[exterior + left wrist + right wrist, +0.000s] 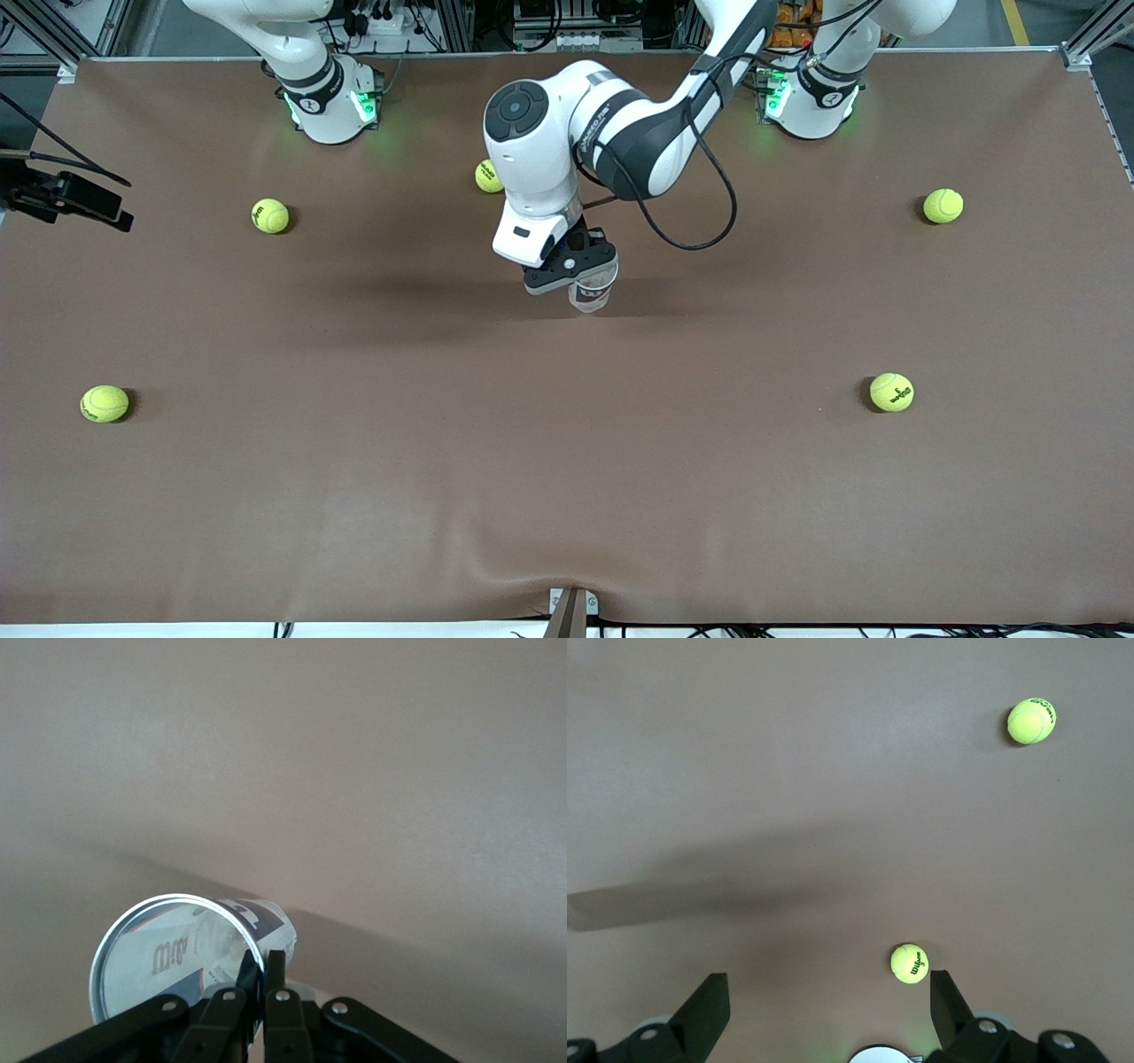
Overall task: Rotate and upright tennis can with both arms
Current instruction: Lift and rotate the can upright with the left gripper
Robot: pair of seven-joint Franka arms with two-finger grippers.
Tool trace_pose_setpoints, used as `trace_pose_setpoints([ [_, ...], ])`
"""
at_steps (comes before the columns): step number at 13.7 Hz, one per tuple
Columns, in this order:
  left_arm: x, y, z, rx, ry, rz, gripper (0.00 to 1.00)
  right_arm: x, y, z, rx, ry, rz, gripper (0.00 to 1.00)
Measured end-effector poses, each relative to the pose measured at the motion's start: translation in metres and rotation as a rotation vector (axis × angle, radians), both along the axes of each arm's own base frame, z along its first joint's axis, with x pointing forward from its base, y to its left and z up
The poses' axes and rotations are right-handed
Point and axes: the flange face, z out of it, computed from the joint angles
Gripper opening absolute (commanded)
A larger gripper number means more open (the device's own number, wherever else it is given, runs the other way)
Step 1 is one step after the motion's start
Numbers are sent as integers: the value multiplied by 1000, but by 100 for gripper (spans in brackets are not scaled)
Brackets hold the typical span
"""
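The left arm reaches from its base to the middle of the table. My left gripper (578, 268) is shut on the metallic rim of the tennis can (594, 292), one finger inside the open mouth and one outside. The can hangs below it roughly upright, mouth up. In the left wrist view the gripper (264, 958) pinches the rim, and the can (168, 957) shows its white and navy label. I cannot tell if its base touches the table. My right gripper (827, 977) is open and empty, high over the table near the right arm's base, at the left edge of the front view.
Several tennis balls lie scattered: one (487, 175) near the left arm's wrist, others (270, 215), (943, 206), (891, 392), (104, 403). Two balls show in the right wrist view (910, 963), (1031, 720). A black device (62, 195) sticks in at the right arm's end.
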Motion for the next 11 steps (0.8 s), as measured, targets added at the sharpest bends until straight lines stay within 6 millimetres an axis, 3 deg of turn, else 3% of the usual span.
trace_pose_setpoints([
  [10,-7,-18,-27,6,-51,-7,0,0,0,0,0,0,0,100],
  [11,-9,-21,-29,8,-62,-3,4,0,0,0,0,0,0,100],
])
